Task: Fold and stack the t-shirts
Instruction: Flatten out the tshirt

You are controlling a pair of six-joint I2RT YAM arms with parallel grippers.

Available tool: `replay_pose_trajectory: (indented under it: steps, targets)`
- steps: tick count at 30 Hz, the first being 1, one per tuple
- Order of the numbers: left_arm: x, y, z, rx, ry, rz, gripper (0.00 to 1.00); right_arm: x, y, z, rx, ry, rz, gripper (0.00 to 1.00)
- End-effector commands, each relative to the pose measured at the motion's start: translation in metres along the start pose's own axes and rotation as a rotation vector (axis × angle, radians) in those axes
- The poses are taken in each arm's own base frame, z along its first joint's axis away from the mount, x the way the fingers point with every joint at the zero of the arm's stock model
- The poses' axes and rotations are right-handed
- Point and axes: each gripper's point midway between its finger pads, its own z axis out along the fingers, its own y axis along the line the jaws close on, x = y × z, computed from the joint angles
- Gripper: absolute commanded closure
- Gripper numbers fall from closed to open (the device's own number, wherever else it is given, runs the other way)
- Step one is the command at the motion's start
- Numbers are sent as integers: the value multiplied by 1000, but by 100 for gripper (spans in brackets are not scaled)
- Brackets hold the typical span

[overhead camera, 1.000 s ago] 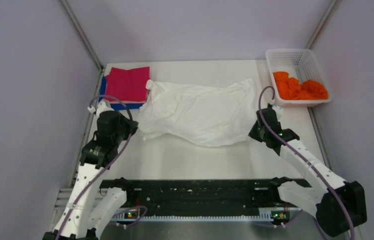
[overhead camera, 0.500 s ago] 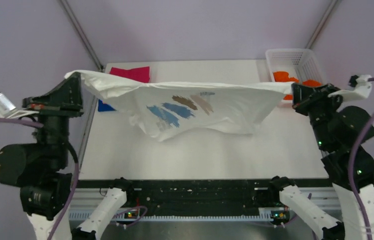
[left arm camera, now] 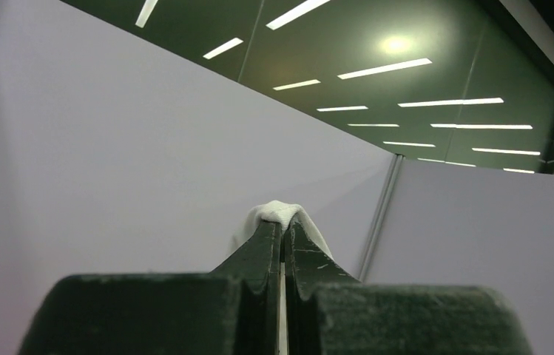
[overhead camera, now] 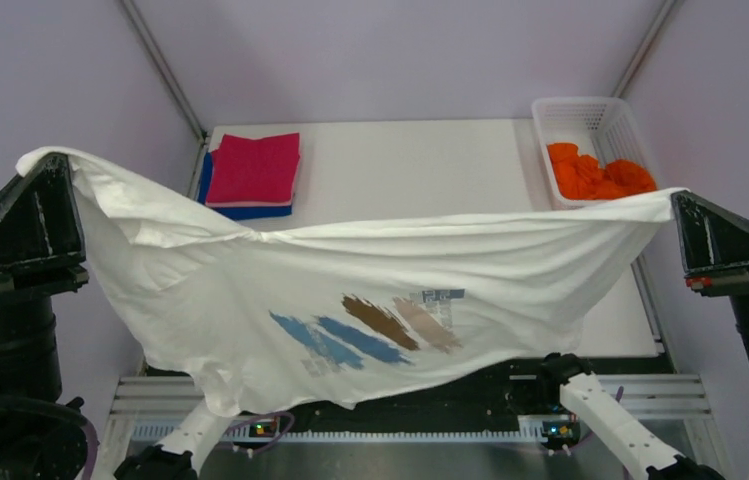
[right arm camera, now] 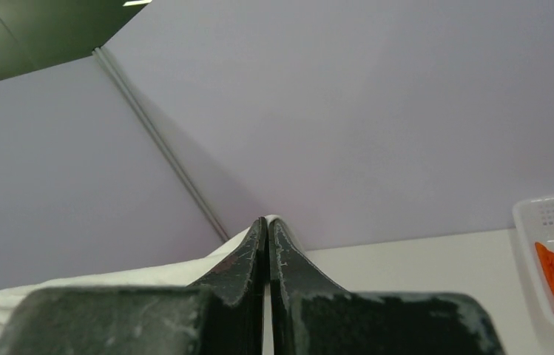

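I hold the white t-shirt (overhead camera: 250, 270) in the air, my left pincer (overhead camera: 42, 165) and right pincer (overhead camera: 678, 197) each clamped tight on a corner. My arms are high and spread wide, and the cloth sags between and below them. This looks like the spreading step. Next I should lay it flat on the table (overhead camera: 400, 160) beneath, keeping it taut.

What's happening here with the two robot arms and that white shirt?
Both arms hold the white t-shirt spread in the air above the table: the left gripper is shut on one end, the right gripper on the other, and the cloth sags between them with its print facing the top camera. A folded magenta t-shirt lies on a blue t-shirt at the table's far left corner. An orange t-shirt sits crumpled in the white basket at far right.
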Motion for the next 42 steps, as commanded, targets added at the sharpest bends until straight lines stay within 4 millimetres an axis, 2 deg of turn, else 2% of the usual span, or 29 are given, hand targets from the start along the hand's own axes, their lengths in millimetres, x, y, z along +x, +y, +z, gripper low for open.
replay_pose_trajectory:
  steps: [1, 4, 6, 9, 11, 14, 18, 20, 22, 23, 24, 25, 27, 28, 29, 30, 31, 32, 33, 34, 37, 40, 42]
  targets:
    - [20, 9, 21, -2, 31, 26, 100, 13, -17, 5, 68, 32, -40, 100]
    - [54, 38, 39, -92, 81, 40, 100, 35, -49, 20, 209, 61, -69, 100]
    - [86, 63, 51, -157, 124, 57, 100, 53, -77, 30, 324, 70, -93, 100]
    - [150, 110, 68, -272, 219, 83, 100, 81, -121, 41, 508, 80, -146, 100]
    - [204, 142, 77, -332, 307, 105, 100, 108, -150, 46, 624, 102, -183, 100]
    - [297, 191, 79, -409, 451, 117, 100, 157, -191, 54, 763, 136, -206, 100]
    - [424, 260, 61, -527, 672, 144, 100, 230, -238, 68, 855, 223, -283, 100]
    - [484, 292, 47, -561, 780, 171, 100, 265, -269, 72, 907, 292, -308, 100]
    - [537, 322, 37, -586, 863, 210, 100, 305, -300, 85, 891, 365, -267, 100]
    - [559, 334, 36, -595, 895, 229, 100, 330, -316, 84, 886, 424, -234, 100]
    - [584, 349, 31, -611, 937, 246, 100, 345, -330, 95, 861, 422, -202, 100]
    - [619, 368, 19, -633, 1007, 264, 100, 358, -342, 103, 851, 432, -195, 100]
    - [660, 390, 13, -660, 1088, 278, 100, 372, -363, 124, 849, 440, -254, 100]
    - [678, 398, 14, -659, 1114, 279, 100, 380, -374, 135, 855, 459, -289, 96]
    - [693, 403, 13, -657, 1141, 271, 96, 384, -381, 148, 847, 481, -328, 84]
    - [704, 405, 17, -647, 1149, 259, 85, 389, -387, 157, 846, 518, -356, 67]
    - [709, 404, 21, -639, 1155, 249, 68, 390, -390, 167, 849, 539, -369, 54]
    - [711, 404, 24, -633, 1151, 242, 45, 392, -392, 174, 846, 552, -381, 44]
    - [710, 401, 27, -628, 1139, 238, 9, 390, -392, 179, 838, 553, -392, 25]
    - [705, 398, 32, -622, 1117, 238, 2, 388, -390, 181, 832, 550, -397, 16]
    - [683, 381, 40, -604, 1069, 214, 1, 382, -380, 179, 807, 553, -378, 12]
    - [662, 362, 32, -615, 1105, 178, 1, 389, -364, 162, 776, 592, -311, 11]
    - [649, 350, 18, -655, 1146, 148, 1, 398, -350, 147, 744, 625, -254, 10]
